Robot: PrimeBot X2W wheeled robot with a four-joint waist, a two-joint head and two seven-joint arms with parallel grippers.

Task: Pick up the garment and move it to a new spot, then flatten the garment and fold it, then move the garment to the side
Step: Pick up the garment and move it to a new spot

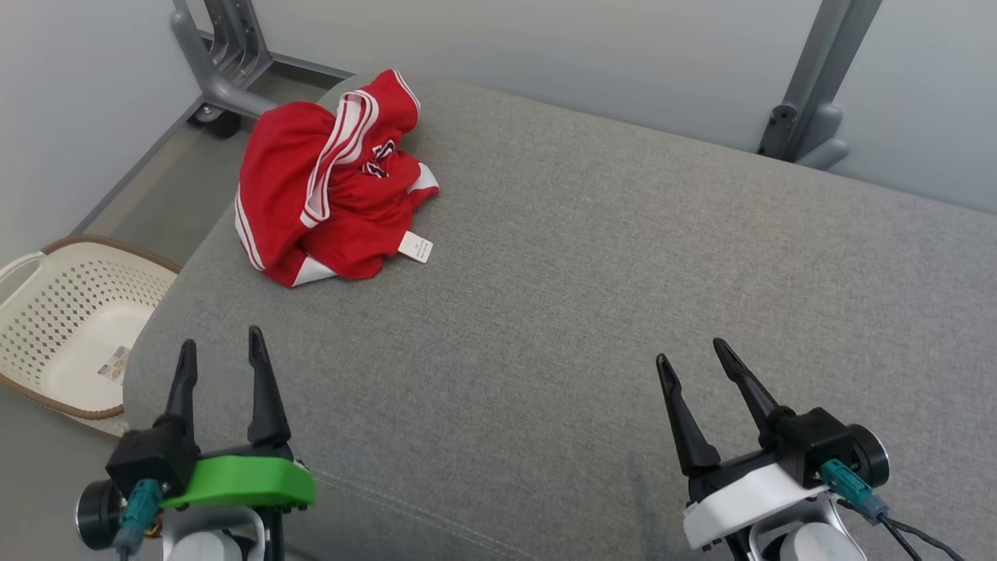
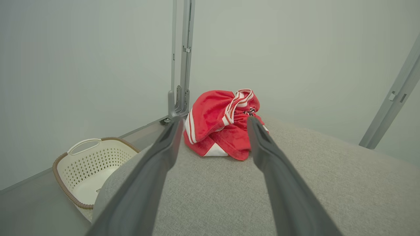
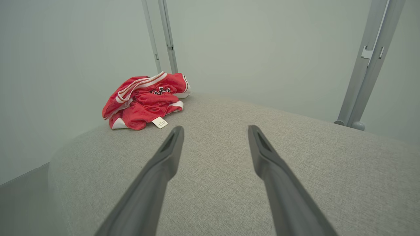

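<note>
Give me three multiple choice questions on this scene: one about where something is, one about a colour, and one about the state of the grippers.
1. Where on the grey cushion does the garment lie?
A) far left corner
B) near right corner
C) centre, between the grippers

2. What colour is the housing behind the left gripper fingers?
A) blue
B) green
C) yellow

3. What state are the left gripper and the right gripper in?
A) both open, holding nothing
B) left shut on the garment
C) right shut on the garment

Answers:
1 A: in the head view the red heap sits at the far left, on the side nearest the basket.
2 B: a green plate sits at the base of its fingers.
3 A: both pairs of fingers stand apart over bare cushion, well short of the garment.
</note>
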